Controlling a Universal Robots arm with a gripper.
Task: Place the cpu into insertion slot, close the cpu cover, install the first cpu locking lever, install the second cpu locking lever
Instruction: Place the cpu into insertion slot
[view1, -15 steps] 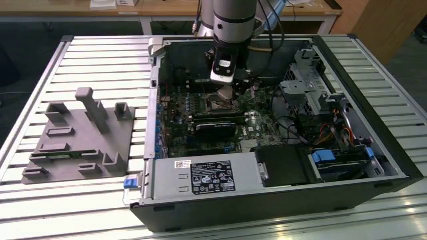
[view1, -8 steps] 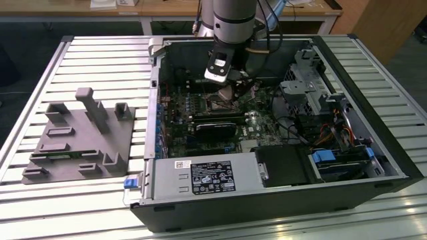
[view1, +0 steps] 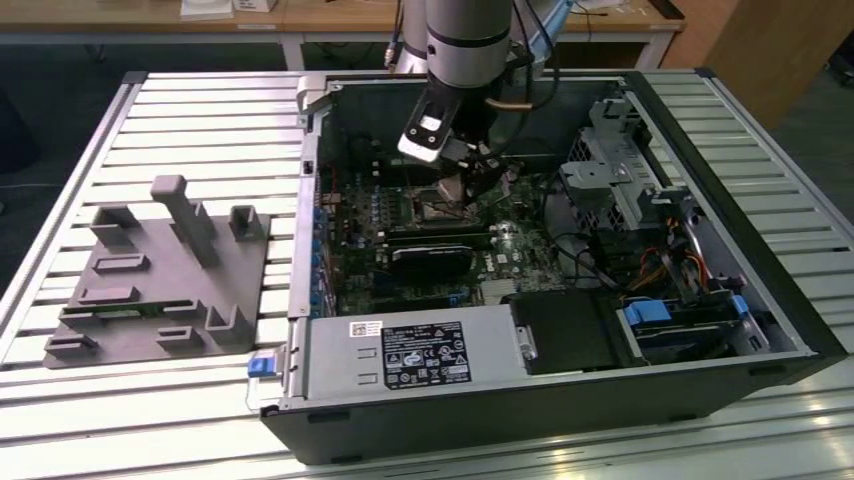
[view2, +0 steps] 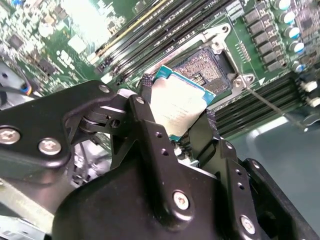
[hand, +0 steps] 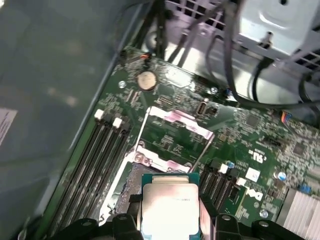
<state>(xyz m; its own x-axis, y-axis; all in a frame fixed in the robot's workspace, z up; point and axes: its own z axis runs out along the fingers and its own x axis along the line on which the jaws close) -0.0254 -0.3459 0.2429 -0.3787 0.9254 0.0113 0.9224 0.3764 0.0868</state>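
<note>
We are looking at the arm reaching down into the open computer case (view1: 561, 300), which is lying on the slatted table (view1: 174, 120). The gripper (view2: 177, 112) is holding the cpu (view2: 175, 97). Its two black fingers (view2: 150, 125) are pressing on opposite edges of the chip, and the silvery-grey face is showing between them. In both wrist views the cpu is hanging over the green motherboard (hand: 260, 150) and is partly hiding the insertion slot (view2: 207, 65) from us; it is not sitting in the slot yet. The cpu cover (hand: 172, 132) is standing open, folded back from the slot on the side of the round coin battery (hand: 146, 80). A thin locking lever (view2: 272, 107) is sticking out free beside the slot. The long black memory slots (hand: 100, 160) are running along one side of the slot. In the exterior view a grey fixture block (view1: 154, 280) is resting near the table's edge at the exterior view's left, only a narrow gap from the case.
</note>
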